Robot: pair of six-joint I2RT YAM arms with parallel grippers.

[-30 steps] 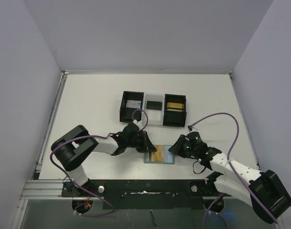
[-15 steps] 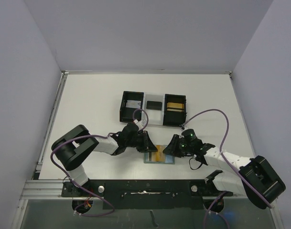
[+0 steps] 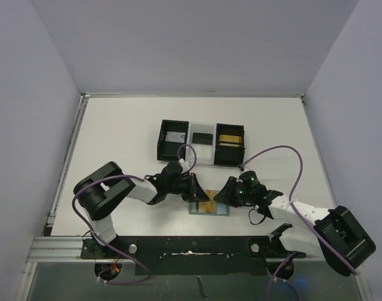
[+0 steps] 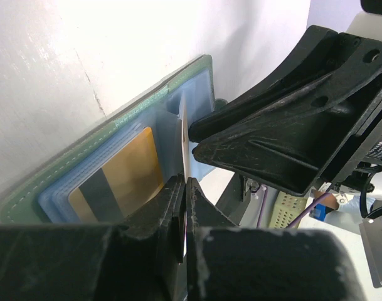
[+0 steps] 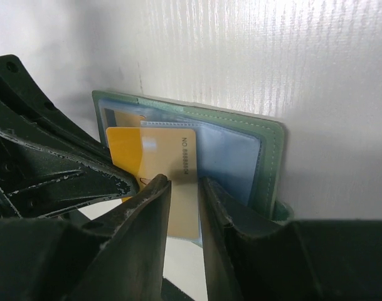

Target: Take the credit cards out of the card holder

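White table [image 3: 115, 125]. A 3-compartment black-and-clear tray [image 3: 159, 145] sits toward the far side, well apart from the work area.

Card holder [image 5: 271, 164] lies open and flat near the front edge, between the 2 arms. It has a grey-green border and its pale blue pockets face up.

Left gripper [image 4: 184, 187]: jaws nearly closed, pinching a gold card [image 5: 152, 157] by its edge. The card is raised off the holder and overhangs one side of it. Can't tell if any of it sits in a pocket.

Right gripper [image 5: 184, 183]: narrow gap, nothing clamped. Its fingertips sit over the flat face of that same card, just beside the left gripper's finger. Can't tell if they touch it.

1 more card [image 4: 118, 182], gold with a black magnetic stripe, sits tucked in a blue pocket.

Print on the pinched card reads "NO" followed by a row of 8s; the digit count isn't readable.
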